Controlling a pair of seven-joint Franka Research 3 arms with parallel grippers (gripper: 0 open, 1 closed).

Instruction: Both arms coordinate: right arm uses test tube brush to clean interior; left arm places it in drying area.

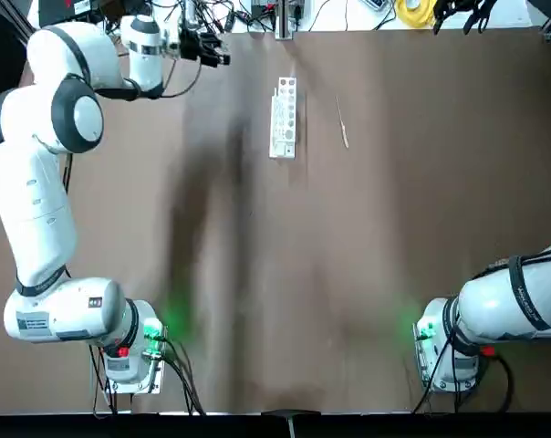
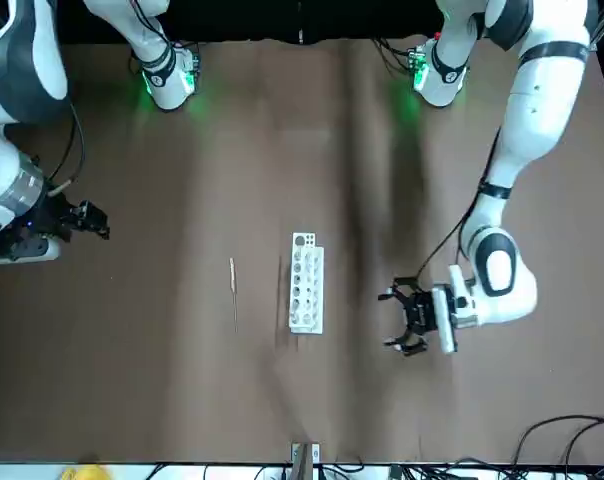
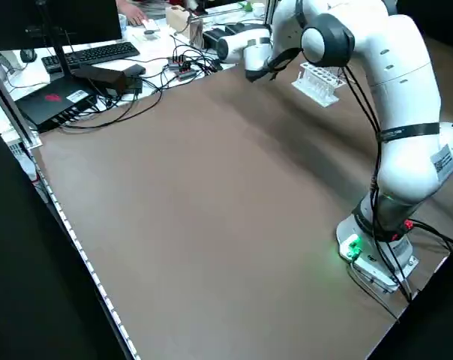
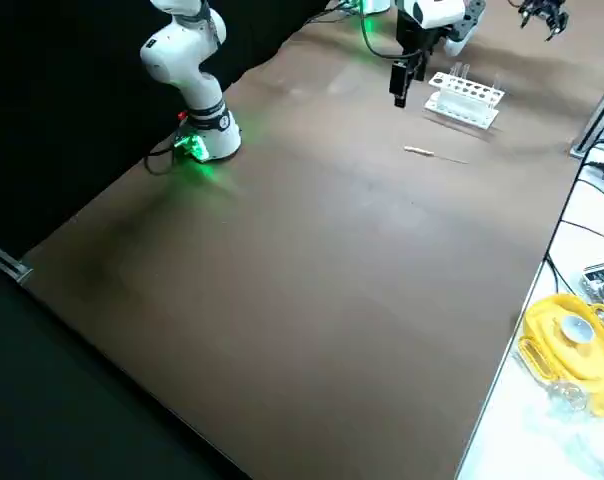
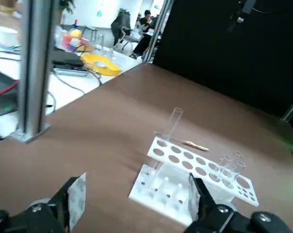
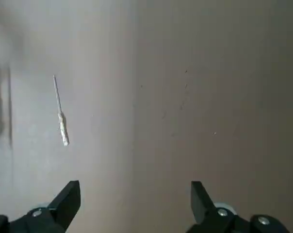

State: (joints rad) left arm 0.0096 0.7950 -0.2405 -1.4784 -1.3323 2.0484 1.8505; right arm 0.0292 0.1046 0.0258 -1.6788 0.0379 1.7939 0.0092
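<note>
Left gripper: fingers spread and empty, low at the right of centre in the front view, aimed sideways toward the white rack.
Right gripper: fingers parted with nothing between them, per its wrist view; at the left edge of the front view, well apart from the brush.
Left arm: fills the left side of the top view, its green-lit base at the lower left and its wrist reaching to the upper left.
Right arm: its base and lower links show at the lower right of the top view, its gripper at the top right edge.
Drying area: a small white rack with rows of round holes, upper centre of the top view; clear tubes stand in it, seen in the left wrist view.
Test tube brush: a thin pale stick lying flat on the brown table, just right of the rack in the top view and apart from it, untouched by either arm.
Surroundings: a yellow object rests on the pale bench at the lower right of the right side view; a keyboard and tangled cables sit past the table edge at the upper left of the left side view.
Obstructions: open tabletop lies between each gripper and the rack and brush.
</note>
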